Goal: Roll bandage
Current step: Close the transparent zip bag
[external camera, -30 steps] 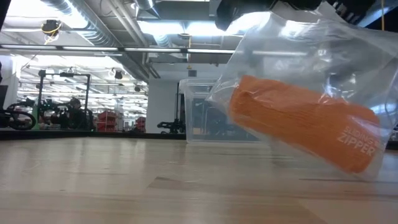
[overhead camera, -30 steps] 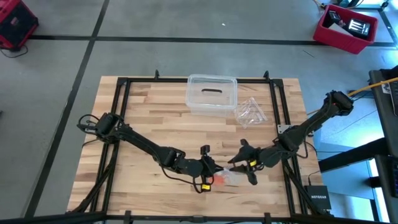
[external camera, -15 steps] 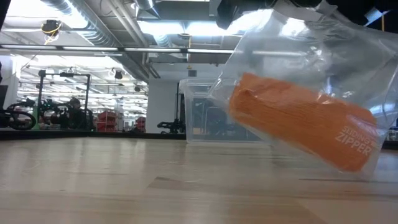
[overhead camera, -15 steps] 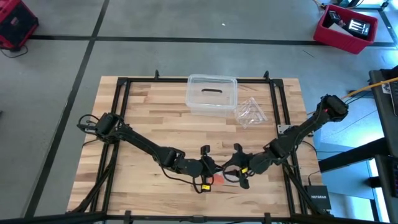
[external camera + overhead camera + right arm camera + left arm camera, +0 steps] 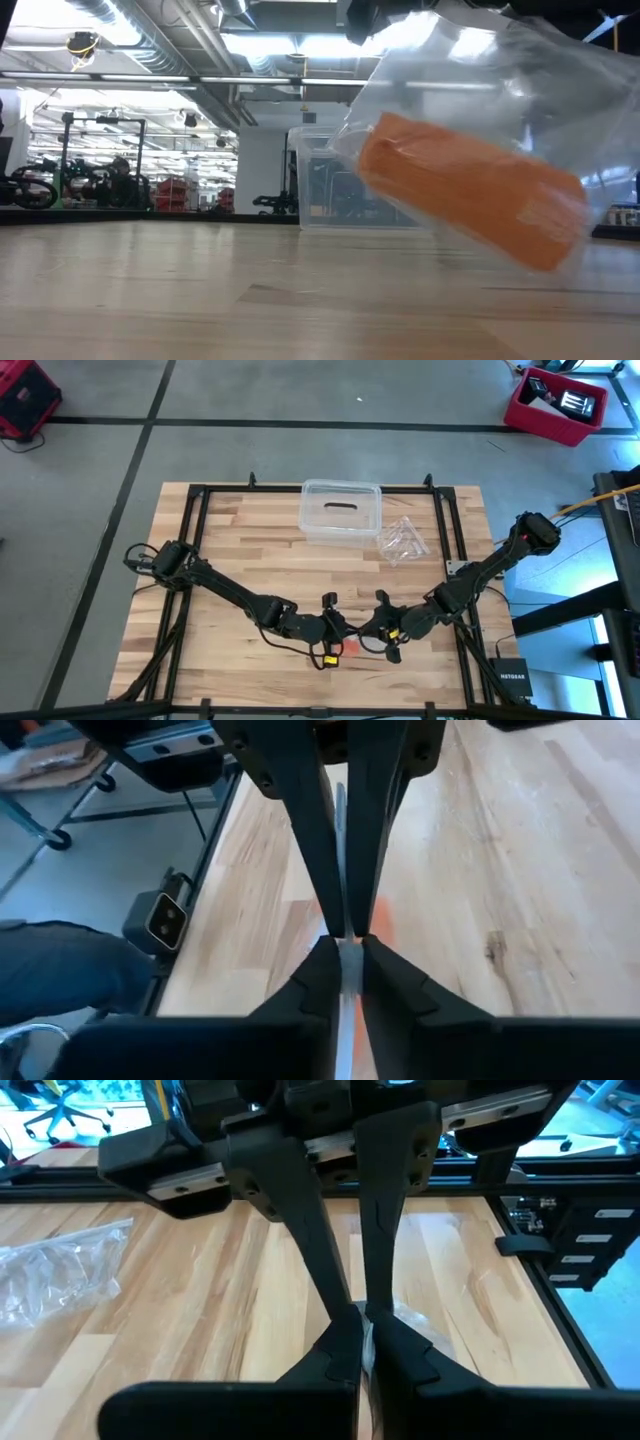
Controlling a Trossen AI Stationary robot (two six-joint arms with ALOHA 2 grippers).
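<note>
table (image 5: 240, 550): light wood slats, dark frame running around the edges
clear plastic box (image 5: 340, 512): sitting at the far middle of the table, apart from both arms
empty crinkled bag (image 5: 402, 541): lying just beside the box, on its right
zip bag (image 5: 520, 90): clear, hanging above the table near the front edge, both grippers pinching its top edge
bandage (image 5: 465, 188): orange roll, tilting inside the zip bag, off the table
left gripper (image 5: 362, 1342): fingers clenching thin plastic of the zip bag
right gripper (image 5: 344, 952): fingers pressing together on the zip bag's edge, meeting the left gripper at front centre
</note>
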